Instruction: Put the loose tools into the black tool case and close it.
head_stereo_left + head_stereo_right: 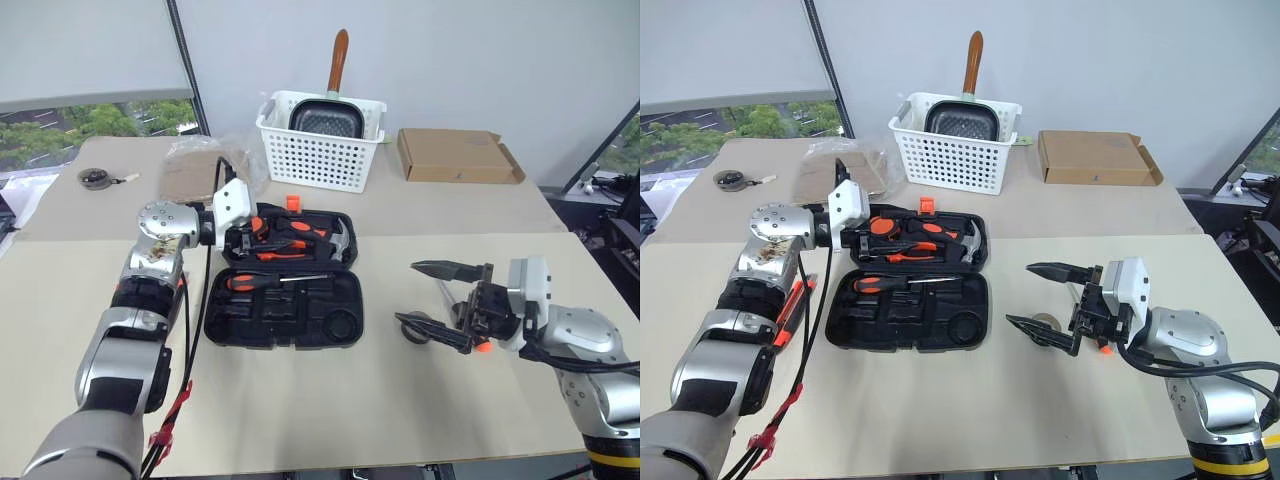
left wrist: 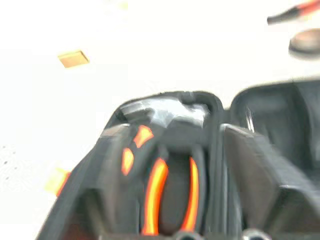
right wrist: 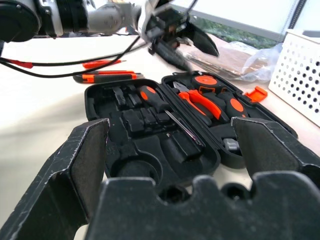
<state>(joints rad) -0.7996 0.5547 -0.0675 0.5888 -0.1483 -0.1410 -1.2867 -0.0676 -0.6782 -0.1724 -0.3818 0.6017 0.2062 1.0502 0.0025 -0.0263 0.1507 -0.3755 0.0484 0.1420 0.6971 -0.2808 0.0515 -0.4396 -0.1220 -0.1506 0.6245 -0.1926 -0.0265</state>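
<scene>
Black tool case open at surface centre; tape roll at 3 o'clock. Right tool wide, empty; left tool parted, apparently empty. Likely light, stiff roll; pinch across rim.

The black tool case lies open, flat on the bench. One black-and-orange screwdriver sits inside; the tape roll lies at its 3 o'clock.

Both eye views are looking down over the table; both wrist views are looking closely at the open tool case.
</scene>
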